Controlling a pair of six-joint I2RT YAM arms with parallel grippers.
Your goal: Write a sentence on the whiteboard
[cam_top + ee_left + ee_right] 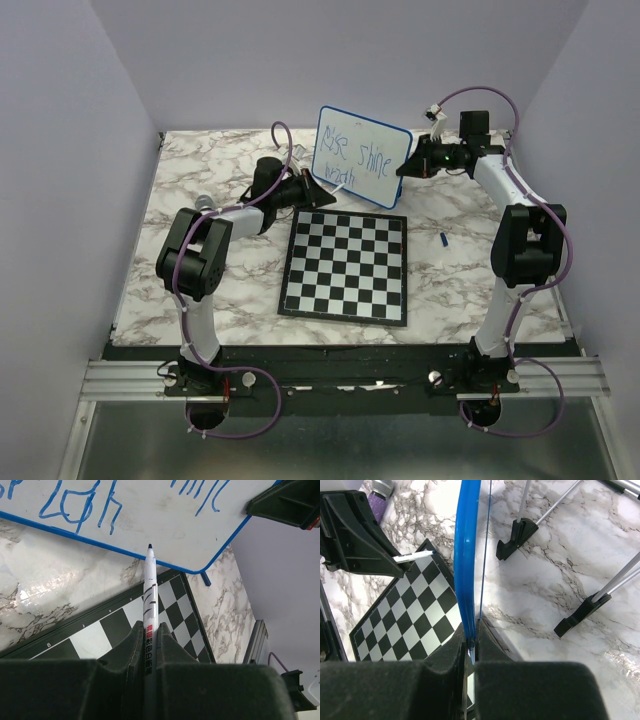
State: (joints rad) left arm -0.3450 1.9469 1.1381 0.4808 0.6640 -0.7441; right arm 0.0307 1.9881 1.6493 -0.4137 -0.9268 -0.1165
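Left gripper (150,630) pinches a marker (150,590) near the whiteboard (150,515), whose rim the right gripper (470,642) clamps.

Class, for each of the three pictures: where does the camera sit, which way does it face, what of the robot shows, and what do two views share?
Top: above and behind the bases, facing down on the table; left arm and right arm show.
Left wrist: on the left arm, facing along the left hand, shut on a marker, toward the whiteboard.
Right wrist: on the right arm, facing along the right hand, shut on the whiteboard's rim.
Shared: both wrist views show the chessboard and marker.
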